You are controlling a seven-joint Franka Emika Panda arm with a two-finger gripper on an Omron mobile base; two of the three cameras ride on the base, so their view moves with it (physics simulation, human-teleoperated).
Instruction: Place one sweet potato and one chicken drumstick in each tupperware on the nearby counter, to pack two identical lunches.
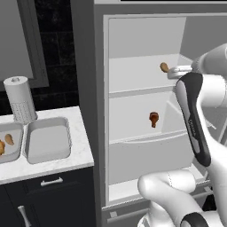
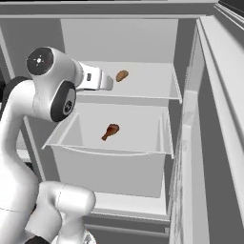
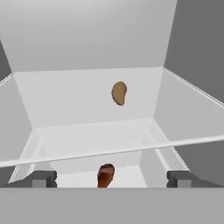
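An open fridge [image 1: 146,111] fills the centre. A sweet potato [image 1: 164,67] lies on its upper shelf at two o'clock, just beside the gripper [image 1: 174,72]. A drumstick [image 1: 154,119] lies on the shelf below. At eight o'clock, two trays [image 1: 48,139] sit side by side on the counter [image 1: 82,150]; the left tray holds food. A paper-towel roll [image 1: 19,99] stands behind them.

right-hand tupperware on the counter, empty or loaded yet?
Empty. The right tupperware shows only bare grey floor; the left tupperware beside it already holds food.
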